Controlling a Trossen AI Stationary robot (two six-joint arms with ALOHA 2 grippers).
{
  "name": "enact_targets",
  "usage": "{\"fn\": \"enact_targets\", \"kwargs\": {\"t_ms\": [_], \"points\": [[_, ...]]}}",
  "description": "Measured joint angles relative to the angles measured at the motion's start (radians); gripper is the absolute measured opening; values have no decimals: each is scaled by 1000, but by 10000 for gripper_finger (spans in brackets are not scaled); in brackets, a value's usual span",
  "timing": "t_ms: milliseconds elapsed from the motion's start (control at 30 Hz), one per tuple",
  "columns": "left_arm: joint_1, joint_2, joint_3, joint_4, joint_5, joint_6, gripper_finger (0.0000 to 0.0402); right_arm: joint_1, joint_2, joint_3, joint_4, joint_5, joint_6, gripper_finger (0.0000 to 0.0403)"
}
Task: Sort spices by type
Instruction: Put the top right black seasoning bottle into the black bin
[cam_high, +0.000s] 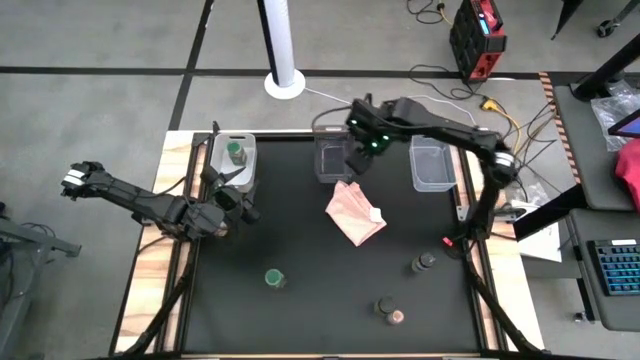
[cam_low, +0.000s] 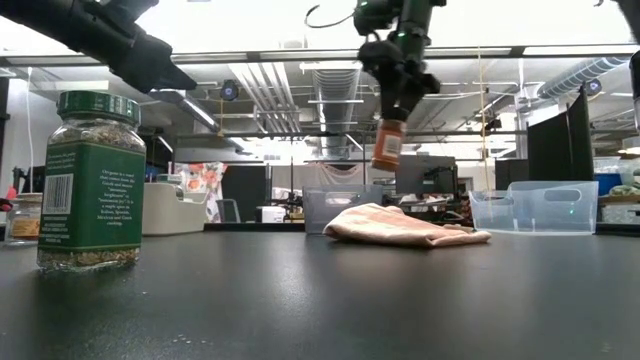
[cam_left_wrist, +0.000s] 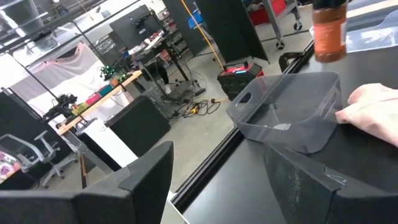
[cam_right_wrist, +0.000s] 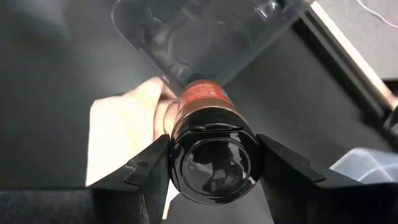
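Observation:
My right gripper (cam_high: 356, 160) hangs high over the table between the middle clear bin (cam_high: 330, 158) and the pink cloth (cam_high: 355, 212), shut on a dark-lidded spice jar with reddish contents (cam_low: 387, 145). My left gripper (cam_left_wrist: 217, 186) stands open and empty at the table's left, beside the left bin (cam_high: 233, 172), which holds a green-lidded jar (cam_high: 235, 152). A second green-lidded jar (cam_high: 274, 278) stands upright on the mat at the near left; it looms large in the low view (cam_low: 90, 180). Two dark-lidded jars (cam_high: 425, 263) (cam_high: 384, 305) and a pinkish-lidded one (cam_high: 397, 317) stand at the near right. My right gripper pinches the jar's dark lid end (cam_right_wrist: 177, 155) between its two fingers, one on each side. The fingers come from above, pointing steeply down. The jar hangs below them, slightly tilted, lifted clear above the cloth (cam_low: 400, 225) and the bin's rim.
A third clear bin (cam_high: 432, 162) sits at the far right of the mat. The crumpled cloth lies mid-table just near of the middle bin (cam_left_wrist: 292, 112). The black mat (cam_high: 300, 250) between the cloth and the near jars is bare. A white pole base (cam_high: 285, 84) stands beyond the far edge.

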Motion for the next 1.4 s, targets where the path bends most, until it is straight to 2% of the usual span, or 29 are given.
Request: {"fn": "enact_targets", "kwargs": {"t_ms": [367,667,1400], "points": [[0,-86,34,-57,-9,19,233,-3,330,487,-152,9,-172,197],[0,-126,62,-89,-8,19,233,-29,404,471,-141,29,-237,197],[0,-116,63,-98,-4,3,233,-41,509,471,-95,35,-309,202]]}}
